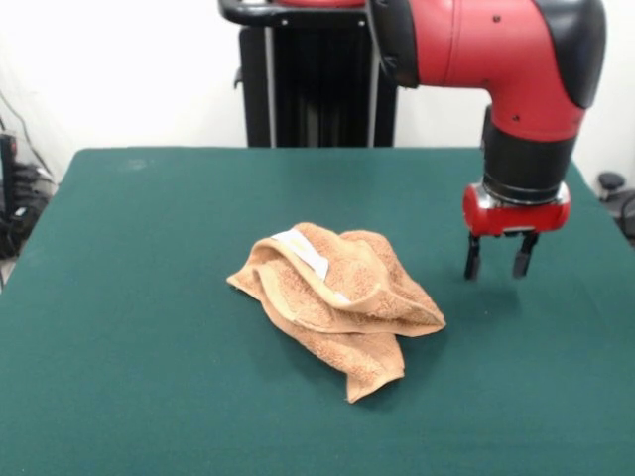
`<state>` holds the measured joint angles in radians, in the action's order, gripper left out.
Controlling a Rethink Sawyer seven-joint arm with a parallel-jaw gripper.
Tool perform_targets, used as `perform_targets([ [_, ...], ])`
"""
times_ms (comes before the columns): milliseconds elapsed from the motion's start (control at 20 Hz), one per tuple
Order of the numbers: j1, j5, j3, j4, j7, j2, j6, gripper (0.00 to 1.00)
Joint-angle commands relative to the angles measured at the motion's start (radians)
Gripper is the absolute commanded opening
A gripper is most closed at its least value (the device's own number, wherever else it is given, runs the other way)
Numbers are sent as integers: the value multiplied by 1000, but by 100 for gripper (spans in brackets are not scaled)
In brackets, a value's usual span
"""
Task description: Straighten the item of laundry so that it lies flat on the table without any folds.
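The orange-tan terry towel lies crumpled in a heap near the middle of the dark green table. Its folds overlap and a white label shows on the upper left of the heap. One corner points toward the front of the picture. My gripper hangs to the right of the towel, a little above the table, apart from the cloth. Its two black fingers stand open with nothing between them.
The red arm comes in from the top right. The black pedestal stands behind the table's far edge. Dark cables and gear sit off the table at the left and right edges.
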<state>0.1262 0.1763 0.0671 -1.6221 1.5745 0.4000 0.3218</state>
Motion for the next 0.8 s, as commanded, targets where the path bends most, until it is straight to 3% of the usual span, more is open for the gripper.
perform_targets([
  [50, -40, 30, -23, -2, 192, -25, 71, 100],
  [800, -48, 25, 31, 227, 197, -19, 344, 100],
])
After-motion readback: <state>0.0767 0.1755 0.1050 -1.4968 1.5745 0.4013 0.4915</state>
